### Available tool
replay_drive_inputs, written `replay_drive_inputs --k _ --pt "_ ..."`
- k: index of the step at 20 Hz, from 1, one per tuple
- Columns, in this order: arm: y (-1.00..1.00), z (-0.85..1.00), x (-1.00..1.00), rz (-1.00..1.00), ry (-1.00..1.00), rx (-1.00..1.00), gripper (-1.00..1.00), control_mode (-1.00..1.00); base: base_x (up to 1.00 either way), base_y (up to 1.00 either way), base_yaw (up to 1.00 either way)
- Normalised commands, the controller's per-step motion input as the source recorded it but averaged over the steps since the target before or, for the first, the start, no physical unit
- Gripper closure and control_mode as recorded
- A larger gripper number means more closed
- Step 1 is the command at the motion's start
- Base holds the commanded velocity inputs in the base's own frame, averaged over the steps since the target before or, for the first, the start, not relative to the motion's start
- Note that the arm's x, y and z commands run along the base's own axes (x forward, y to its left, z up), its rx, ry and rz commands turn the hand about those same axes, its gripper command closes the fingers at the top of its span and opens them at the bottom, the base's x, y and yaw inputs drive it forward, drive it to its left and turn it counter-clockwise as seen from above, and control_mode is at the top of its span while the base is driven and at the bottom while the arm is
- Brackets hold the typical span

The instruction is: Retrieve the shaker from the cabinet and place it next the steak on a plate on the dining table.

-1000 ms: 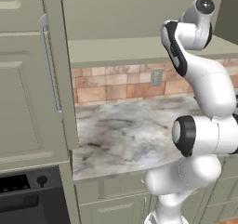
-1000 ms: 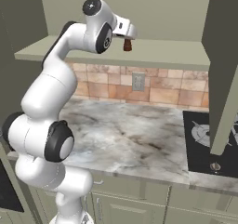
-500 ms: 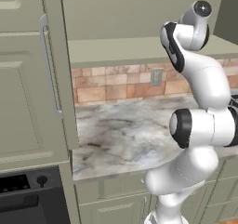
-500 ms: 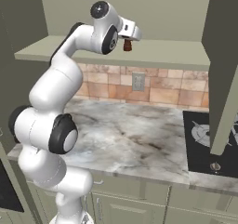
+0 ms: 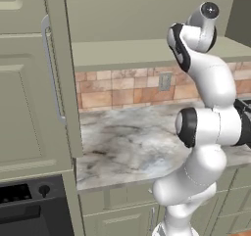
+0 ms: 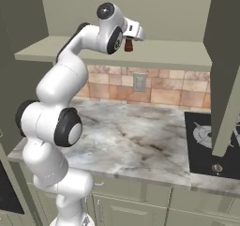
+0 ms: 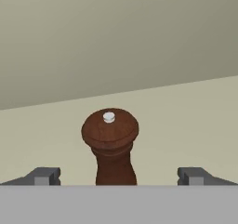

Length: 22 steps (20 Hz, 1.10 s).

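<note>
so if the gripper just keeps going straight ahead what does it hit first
Most likely the shaker, which stands upright on the cabinet shelf between the open fingers. Behind it is the cabinet's back wall; depth is hard to judge.

White arm (image 6: 61,84), dark joints

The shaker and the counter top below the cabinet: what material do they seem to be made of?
The shaker looks like dark brown turned wood with a slight sheen: grain lines run across its round knob, which carries a small pale stud. The counter top looks like polished marble, grey-white with dark veins, though a printed surface would look alike.
</note>
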Motion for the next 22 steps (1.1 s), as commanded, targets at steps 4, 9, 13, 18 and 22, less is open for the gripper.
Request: replay_drive_inputs --k 4,9,13,18,22 --pt "0.00 -0.04 0.26 0.00 0.00 0.00 -1.00 -1.00 0.00 0.00 0.00" --pt "-0.02 -0.04 0.21 0.00 0.00 0.00 -1.00 -1.00 0.00 0.00 0.00" --pt "-0.04 -0.05 0.20 0.00 0.00 0.00 -1.00 -1.00 0.00 0.00 0.00" --pt "-0.05 -0.04 0.18 0.00 0.00 0.00 -1.00 -1.00 0.00 0.00 0.00" --pt "-0.02 -0.04 0.13 0.00 0.00 0.00 1.00 -1.00 0.00 0.00 0.00"
